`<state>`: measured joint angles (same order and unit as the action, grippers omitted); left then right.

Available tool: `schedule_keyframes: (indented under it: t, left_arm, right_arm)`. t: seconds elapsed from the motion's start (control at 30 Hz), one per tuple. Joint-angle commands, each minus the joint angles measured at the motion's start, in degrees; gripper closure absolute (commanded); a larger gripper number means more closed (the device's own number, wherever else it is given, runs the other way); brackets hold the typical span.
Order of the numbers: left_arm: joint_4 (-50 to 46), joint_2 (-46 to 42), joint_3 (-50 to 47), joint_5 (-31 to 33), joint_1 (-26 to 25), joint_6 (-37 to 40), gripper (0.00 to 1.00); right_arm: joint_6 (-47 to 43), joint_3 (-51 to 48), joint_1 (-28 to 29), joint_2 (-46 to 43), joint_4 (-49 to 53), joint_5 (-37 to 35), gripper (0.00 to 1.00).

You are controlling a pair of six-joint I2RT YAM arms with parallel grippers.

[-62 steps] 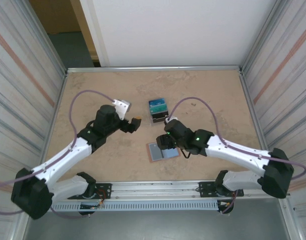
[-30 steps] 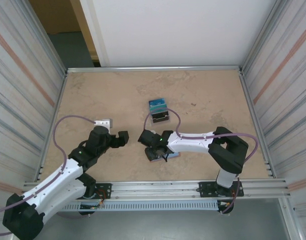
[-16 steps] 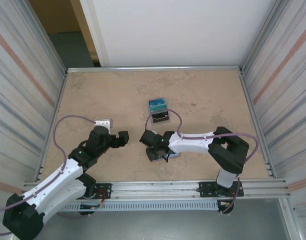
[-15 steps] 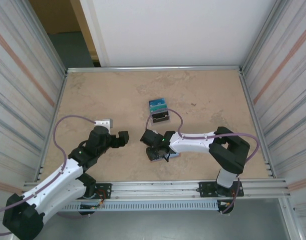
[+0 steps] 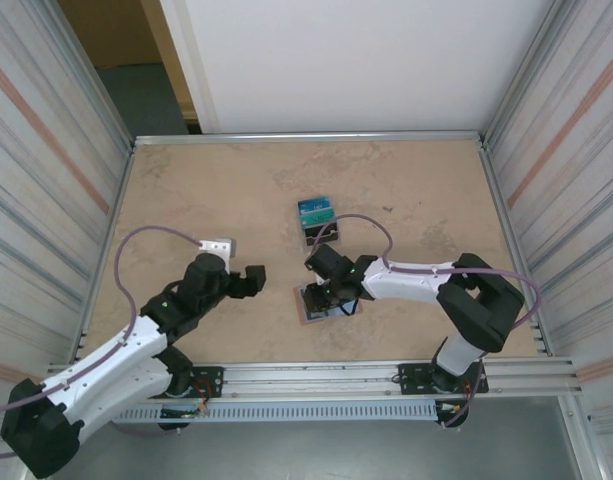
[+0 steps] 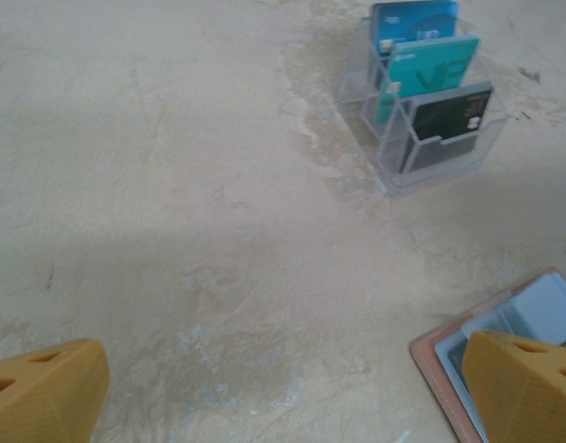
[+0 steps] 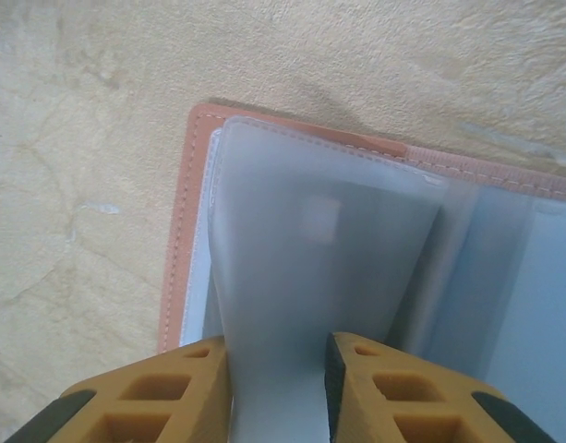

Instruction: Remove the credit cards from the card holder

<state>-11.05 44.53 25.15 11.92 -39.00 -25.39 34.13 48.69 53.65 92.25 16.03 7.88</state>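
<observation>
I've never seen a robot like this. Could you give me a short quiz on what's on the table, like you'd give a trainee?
1. How many cards stand in the clear stand? A two, B three, C five.
2. True or false: the left gripper is open.
3. Fill in: the right gripper is closing over a clear sleeve of the pink ____.

Key: 1 B. 2 True. 3 card holder.

Clear stand [image 6: 386, 155] holding credit cards [image 6: 437, 65], card holder [image 6: 530, 316] corner, tool [image 6: 283, 392] fingers spread wide
</observation>
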Motion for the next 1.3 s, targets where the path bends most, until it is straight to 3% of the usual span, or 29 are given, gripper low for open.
schedule_keyframes:
  t: [0.0, 0.17, 0.4, 0.77, 1.27]
  left_arm:
    - [1.0, 2.0, 3.1, 8.1, -4.7, 4.2, 0.01]
    - [1.1, 8.9, 6.4, 14.5, -11.4, 6.5, 0.01]
    - [3.6, 19.6, 11.4, 16.3, -15.8, 6.2, 0.01]
    - [6.1, 30.5, 15.7, 14.7, -17.7, 4.9, 0.01]
    - [5.6, 36.3, 17.2, 15.1, -18.3, 3.9, 0.01]
  right_arm:
    - [1.1, -1.3, -1.4, -3.7, -0.8, 2.7, 0.69]
    - [0.6, -1.9, -3.1, -6.6, 2.4, -0.8, 0.71]
    - [1.1, -4.2, -5.7, -9.8, 4.0, -3.0, 0.71]
    - [2.3, -8.6, -9.2, -16.0, 6.7, -6.7, 0.69]
    - [3.7, -12.7, -14.3, -22.8, 10.5, -11.2, 0.65]
